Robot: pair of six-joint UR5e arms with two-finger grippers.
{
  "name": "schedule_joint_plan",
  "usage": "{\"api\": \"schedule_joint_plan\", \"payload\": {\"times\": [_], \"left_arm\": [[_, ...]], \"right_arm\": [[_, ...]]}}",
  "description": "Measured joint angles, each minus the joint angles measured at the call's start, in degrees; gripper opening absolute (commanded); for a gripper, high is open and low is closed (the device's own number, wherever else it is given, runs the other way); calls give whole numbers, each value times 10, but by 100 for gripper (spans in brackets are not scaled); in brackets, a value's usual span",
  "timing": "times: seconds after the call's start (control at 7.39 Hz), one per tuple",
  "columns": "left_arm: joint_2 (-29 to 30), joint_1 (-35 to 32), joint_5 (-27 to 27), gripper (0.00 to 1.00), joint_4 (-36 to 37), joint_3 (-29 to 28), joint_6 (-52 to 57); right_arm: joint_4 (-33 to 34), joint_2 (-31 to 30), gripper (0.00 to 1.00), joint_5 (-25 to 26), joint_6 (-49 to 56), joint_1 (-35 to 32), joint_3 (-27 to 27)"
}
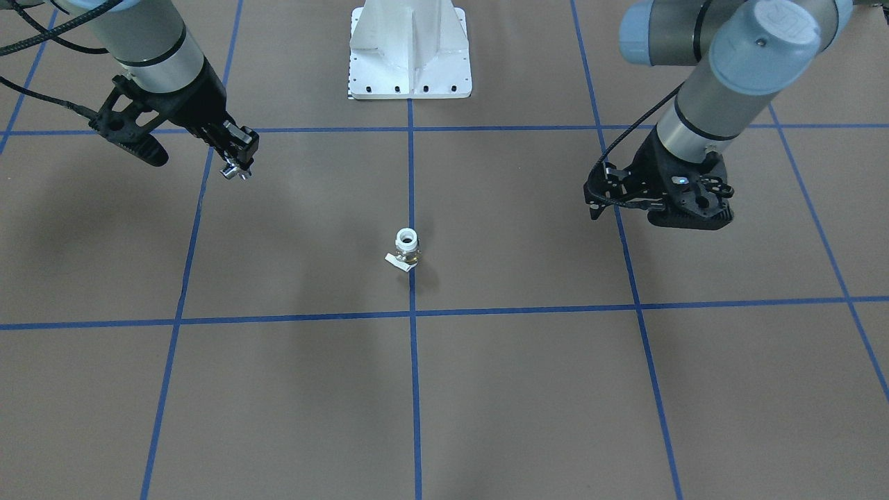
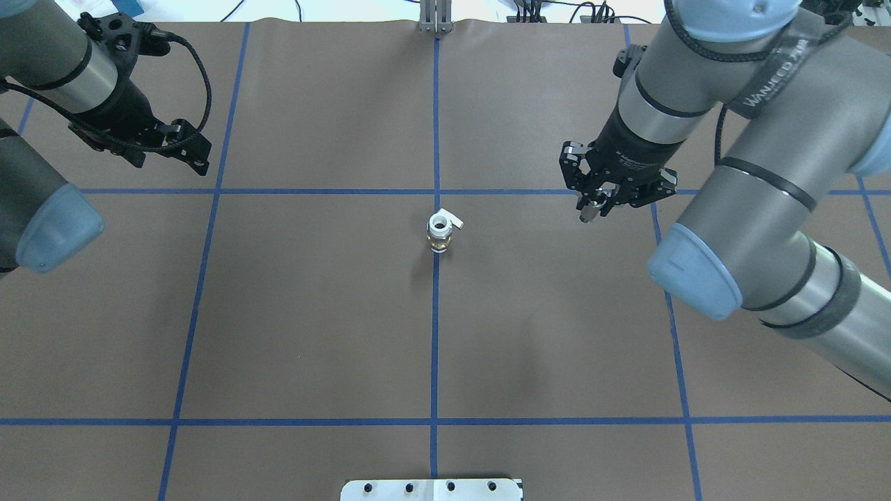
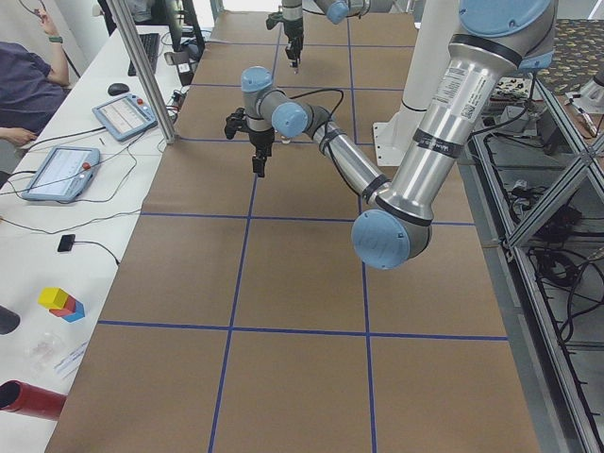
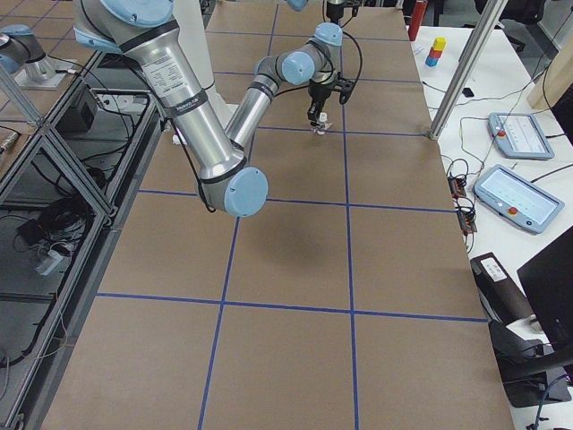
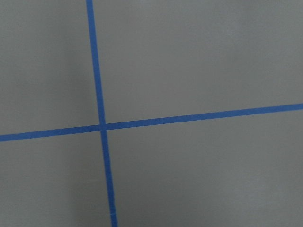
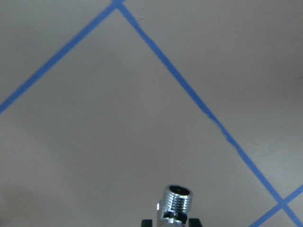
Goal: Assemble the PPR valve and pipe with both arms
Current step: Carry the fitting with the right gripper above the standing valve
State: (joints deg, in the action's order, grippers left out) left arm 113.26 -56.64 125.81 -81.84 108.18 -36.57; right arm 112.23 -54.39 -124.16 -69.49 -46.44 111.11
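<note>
The pipe [image 1: 406, 248], a short white plastic cylinder on a brass nut with a small white tag, stands upright on the centre blue tape line; it also shows in the overhead view [image 2: 440, 231]. My right gripper [image 1: 236, 169] is shut on the PPR valve [image 1: 233, 171], a small chrome fitting, and holds it above the table well to the pipe's right [image 2: 588, 211]. The right wrist view shows the valve's threaded end [image 6: 177, 201] pointing outward. My left gripper [image 2: 170, 149] hangs open and empty far to the pipe's left [image 1: 656, 205].
The table is brown, with a grid of blue tape lines [image 2: 436, 313]. The robot's white base plate [image 1: 410, 52] sits at the table's rear edge. In the left side view, tablets and coloured blocks [image 3: 61, 304] lie on a side bench beyond the table.
</note>
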Motion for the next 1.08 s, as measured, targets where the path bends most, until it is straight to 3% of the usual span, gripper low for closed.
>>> {"api": "schedule_joint_plan", "payload": {"times": [0.54,1.08], "left_arm": [[-25,-33,15,100,-1,-1,64],[-29,-32,16,100,-1,-7,68]], "right_arm": [[-74,97,0,10,37,34,-140],[-81,177,0,38,35,72,-229]]}}
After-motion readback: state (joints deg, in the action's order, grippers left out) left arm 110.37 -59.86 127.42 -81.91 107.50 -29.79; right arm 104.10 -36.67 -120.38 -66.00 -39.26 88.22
